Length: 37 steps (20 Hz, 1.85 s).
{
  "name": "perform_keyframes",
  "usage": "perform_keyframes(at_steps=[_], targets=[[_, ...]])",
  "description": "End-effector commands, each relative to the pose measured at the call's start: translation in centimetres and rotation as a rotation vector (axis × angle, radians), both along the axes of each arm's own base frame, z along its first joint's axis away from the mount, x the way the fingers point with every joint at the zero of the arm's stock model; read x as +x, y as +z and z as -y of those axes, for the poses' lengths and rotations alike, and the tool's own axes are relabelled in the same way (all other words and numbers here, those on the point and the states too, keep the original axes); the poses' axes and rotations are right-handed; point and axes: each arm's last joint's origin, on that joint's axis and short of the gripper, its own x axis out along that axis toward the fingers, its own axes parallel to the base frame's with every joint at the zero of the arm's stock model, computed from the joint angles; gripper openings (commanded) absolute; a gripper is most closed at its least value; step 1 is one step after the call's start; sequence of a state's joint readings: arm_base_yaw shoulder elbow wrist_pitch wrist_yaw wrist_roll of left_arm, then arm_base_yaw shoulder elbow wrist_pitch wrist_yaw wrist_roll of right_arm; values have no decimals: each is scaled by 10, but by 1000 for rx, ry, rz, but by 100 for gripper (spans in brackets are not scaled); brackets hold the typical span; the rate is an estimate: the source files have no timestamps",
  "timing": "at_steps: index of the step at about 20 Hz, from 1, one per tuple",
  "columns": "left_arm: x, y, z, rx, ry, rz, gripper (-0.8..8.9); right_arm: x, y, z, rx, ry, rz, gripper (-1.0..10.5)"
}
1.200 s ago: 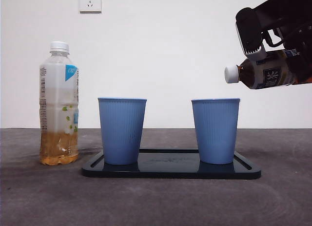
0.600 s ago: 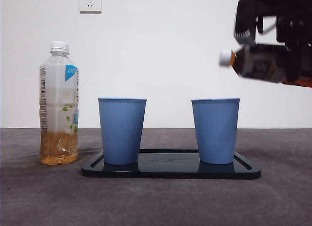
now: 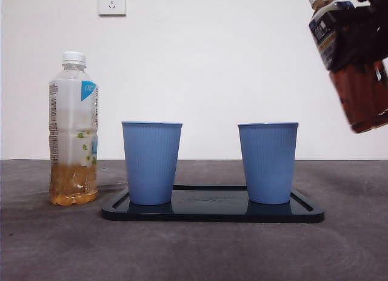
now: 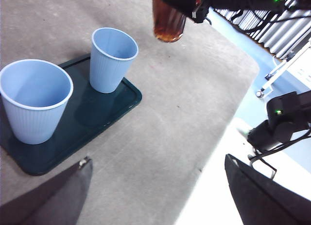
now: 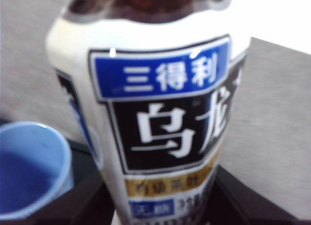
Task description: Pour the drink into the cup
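Two blue cups on a dark tray, tea bottle held aloft.
Front: brown tea bottle [image 3: 354,62], white-capped, nearly upright, high beside the right cup [image 3: 268,162]. Left wrist: left gripper [image 4: 155,186] spread, idle. Right wrist: right gripper [image 5: 160,205] clamped on the labelled bottle.

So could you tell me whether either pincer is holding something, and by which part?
The right pincer holds the dark tea bottle around its labelled middle. The left pincer is open and holds nothing.
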<state>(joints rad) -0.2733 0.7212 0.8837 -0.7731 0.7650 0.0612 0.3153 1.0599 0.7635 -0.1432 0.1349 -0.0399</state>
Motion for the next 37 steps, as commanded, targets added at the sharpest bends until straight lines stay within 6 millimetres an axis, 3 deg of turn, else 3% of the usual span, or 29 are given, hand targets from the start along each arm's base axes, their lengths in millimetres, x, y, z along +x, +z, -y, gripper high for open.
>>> perform_keyframes(at_steps=[1, 8, 18, 37], targets=[[1, 7, 0, 12, 23, 35, 439, 4, 4, 1, 121, -18, 123, 154], [3, 6, -1, 45, 108, 23, 442, 12, -43, 13, 231, -18, 215, 154], [3, 6, -2, 50, 137, 12, 442, 50, -90, 13, 249, 9, 179, 156], [4, 6, -3, 70, 168, 18, 442, 48, -110, 13, 216, -6, 6, 395]])
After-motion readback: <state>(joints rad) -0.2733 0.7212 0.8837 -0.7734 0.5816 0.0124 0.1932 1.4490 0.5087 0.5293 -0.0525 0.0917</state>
